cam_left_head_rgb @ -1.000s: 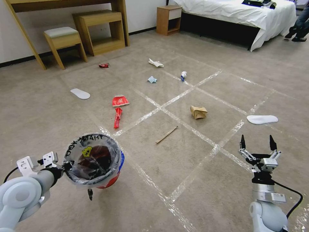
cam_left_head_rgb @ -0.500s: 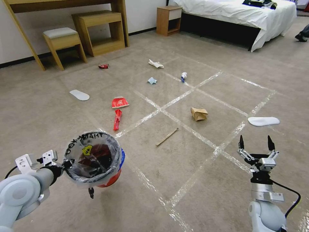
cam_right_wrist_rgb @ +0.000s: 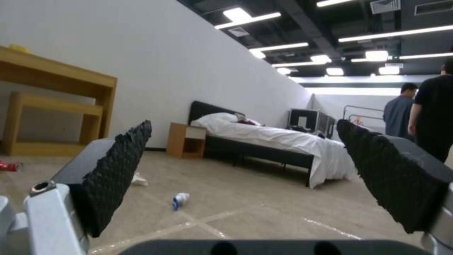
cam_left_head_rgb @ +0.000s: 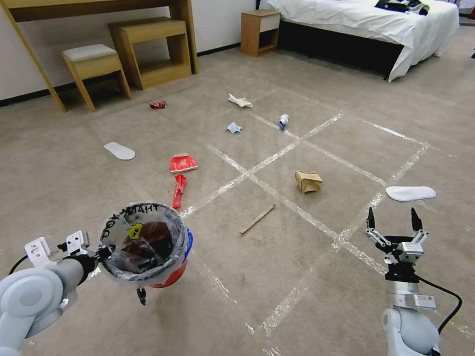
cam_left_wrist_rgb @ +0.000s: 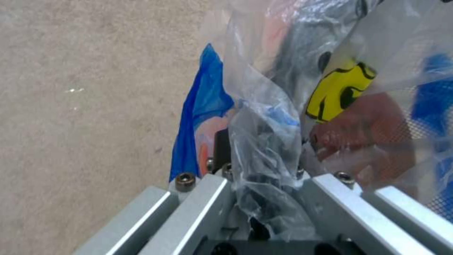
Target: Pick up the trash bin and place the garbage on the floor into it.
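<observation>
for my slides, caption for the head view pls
Left gripper holds the trash bin off the carpet; right gripper open, litter ahead.

Printed words on the bin liner

The clear bag (cam_left_head_rgb: 143, 242) lining the bin (cam_left_head_rgb: 170, 277) carries black capitals along its far rim, from about 10 to 12 o'clock, seen reversed from inside: "THANK YOU". Just below them sits a yellow smiley (cam_left_head_rgb: 134, 231), also seen close up through the plastic in the left wrist view (cam_left_wrist_rgb: 337, 90). Nothing else can be read.
</observation>
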Tool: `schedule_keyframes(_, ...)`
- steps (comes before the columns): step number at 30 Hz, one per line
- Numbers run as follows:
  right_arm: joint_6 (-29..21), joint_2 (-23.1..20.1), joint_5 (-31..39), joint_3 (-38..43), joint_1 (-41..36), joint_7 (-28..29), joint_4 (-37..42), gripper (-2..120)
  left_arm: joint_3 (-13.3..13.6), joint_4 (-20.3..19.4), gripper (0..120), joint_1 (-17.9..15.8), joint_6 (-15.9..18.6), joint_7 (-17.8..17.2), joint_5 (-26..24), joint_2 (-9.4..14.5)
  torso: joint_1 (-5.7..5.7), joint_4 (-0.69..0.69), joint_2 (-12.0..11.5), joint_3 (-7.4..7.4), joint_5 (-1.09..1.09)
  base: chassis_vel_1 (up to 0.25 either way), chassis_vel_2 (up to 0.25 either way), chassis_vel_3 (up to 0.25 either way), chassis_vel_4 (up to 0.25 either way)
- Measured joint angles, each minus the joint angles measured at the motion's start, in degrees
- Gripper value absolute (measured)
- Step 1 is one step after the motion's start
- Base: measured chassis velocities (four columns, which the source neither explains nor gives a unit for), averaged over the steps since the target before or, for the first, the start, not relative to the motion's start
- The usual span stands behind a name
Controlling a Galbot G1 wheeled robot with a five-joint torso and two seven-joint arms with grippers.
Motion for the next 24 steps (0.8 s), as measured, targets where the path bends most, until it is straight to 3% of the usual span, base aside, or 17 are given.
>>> schedule_keyframes(24,0.02,0.10,-0.14,-0.19,0.05,-0.12,-0.30,100,0.32,0.10,1,0.08,0.00,0.08,0.21,-0.38,0.00,0.00,0.00,0.00,0.00,-0.079,0.085,0.082,-0.084)
